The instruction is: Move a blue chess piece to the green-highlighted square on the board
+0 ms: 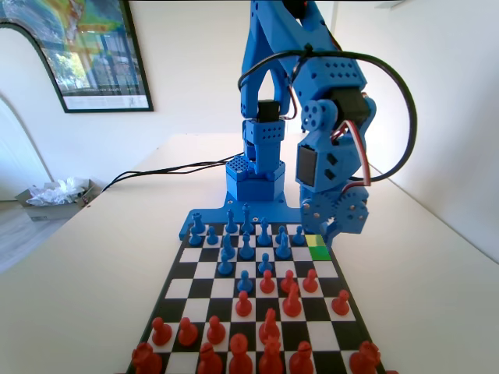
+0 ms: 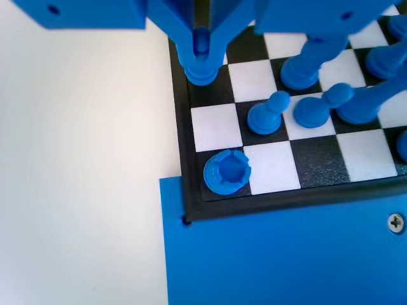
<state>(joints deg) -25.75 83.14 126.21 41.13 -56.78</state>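
In the wrist view my gripper (image 2: pixel 200 47) is shut on a small blue pawn (image 2: pixel 201 68) with a round head. The pawn hangs upright over a black square in the board's (image 2: pixel 216 127) left edge column, two squares up from the corner. I cannot tell whether its base touches the board. In the fixed view the gripper (image 1: pixel 329 234) hangs low at the far right of the board (image 1: pixel 191 255), right behind the bright green square (image 1: pixel 319 252). A paler yellow-green square (image 1: pixel 313 240) lies just beyond the green one.
A blue rook (image 2: pixel 227 171) stands in the corner square near the held pawn, and another blue pawn (image 2: pixel 267 114) stands one column over. More blue pieces (image 1: pixel 246 245) crowd the far rows. Red pieces (image 1: pixel 269 327) fill the near half. The blue base plate (image 2: pixel 286 254) borders the board.
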